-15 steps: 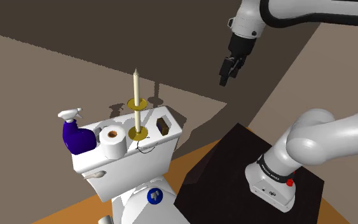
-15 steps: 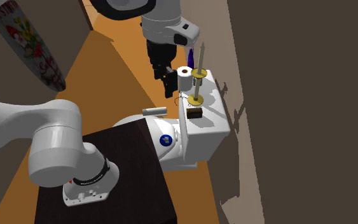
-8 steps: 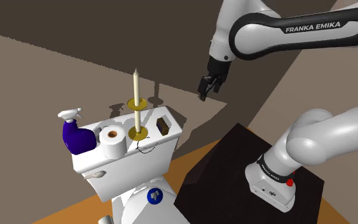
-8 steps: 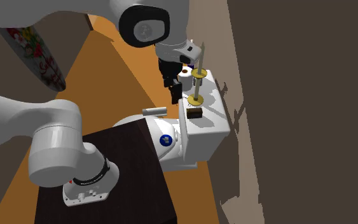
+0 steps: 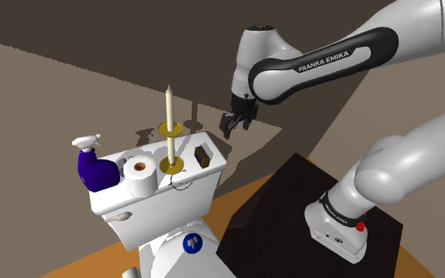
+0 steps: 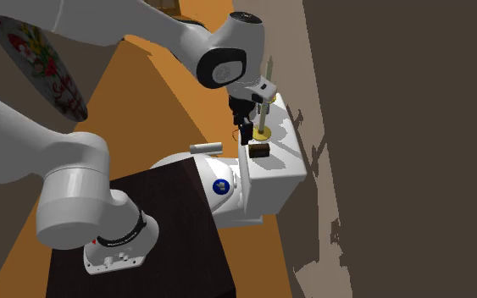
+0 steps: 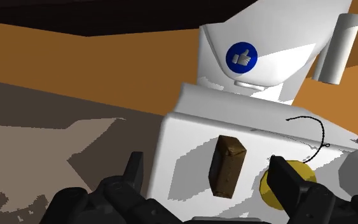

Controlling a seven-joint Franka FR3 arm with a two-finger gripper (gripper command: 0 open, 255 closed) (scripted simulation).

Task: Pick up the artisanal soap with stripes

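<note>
Fingers (image 7: 133,173) spread wide, our gripper (image 5: 230,126) hovers at one o'clock of the brown soap bar (image 5: 204,155) in the shoulder view, above the white toilet tank (image 5: 145,207).

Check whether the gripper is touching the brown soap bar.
Apart. In the shoulder view the gripper hangs above the brown soap bar, with a clear gap between them.

Brown soap bar (image 7: 227,167) flat on white tank lid (image 7: 184,153), nr end.

Brown soap (image 7: 227,167), white cistern (image 7: 193,124)
</note>
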